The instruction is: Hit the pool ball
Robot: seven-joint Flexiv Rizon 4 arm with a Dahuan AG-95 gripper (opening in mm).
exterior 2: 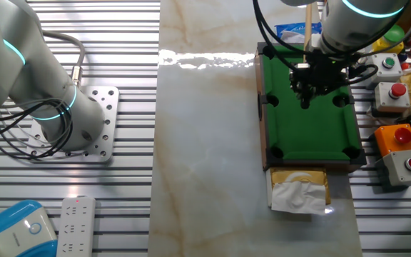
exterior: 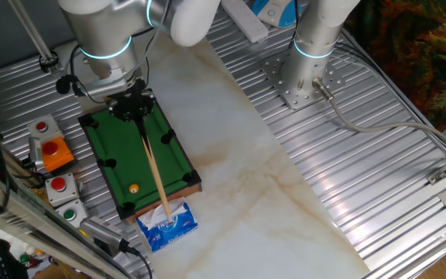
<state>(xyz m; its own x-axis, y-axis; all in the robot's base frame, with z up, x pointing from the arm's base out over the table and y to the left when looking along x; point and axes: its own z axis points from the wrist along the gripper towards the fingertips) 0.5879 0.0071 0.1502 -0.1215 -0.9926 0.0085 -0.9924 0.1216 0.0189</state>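
While pincer [exterior: 132, 108] grips cue [exterior: 152, 164], ball [exterior: 134, 189] beside its far half.

The arm reaches down, wrist vertical, its black gripper [exterior: 135, 108] [exterior 2: 310, 80] pointing straight below; the fingers close around a thin wooden stick slanting away beneath them
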